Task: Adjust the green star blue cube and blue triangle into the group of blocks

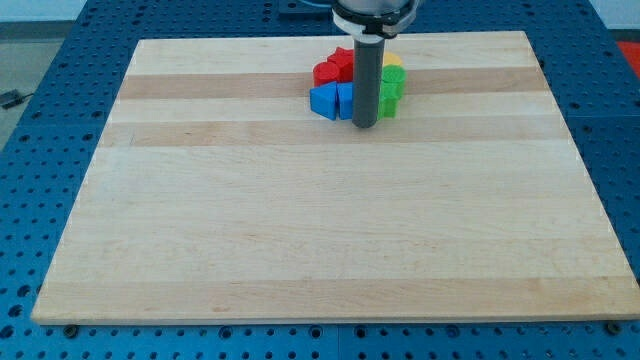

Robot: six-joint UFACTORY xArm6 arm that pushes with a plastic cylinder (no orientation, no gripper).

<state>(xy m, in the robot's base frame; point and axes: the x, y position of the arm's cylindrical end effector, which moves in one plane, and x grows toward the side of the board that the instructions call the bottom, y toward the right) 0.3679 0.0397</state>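
Observation:
A tight cluster of blocks sits near the top middle of the wooden board (pixel 330 220). A blue triangle (pixel 322 101) is at its lower left, with a blue cube (pixel 345 101) right beside it. A green star (pixel 390 96) is at the lower right. Red blocks (pixel 335 68) lie at the upper left and a yellow block (pixel 393 62) at the upper right. My tip (pixel 365 126) rests at the bottom edge of the cluster, between the blue cube and the green star, touching or nearly touching both. The rod hides the cluster's middle.
The board lies on a blue perforated table (pixel 60 120). The arm's dark mount (pixel 372 15) hangs over the board's top edge above the cluster.

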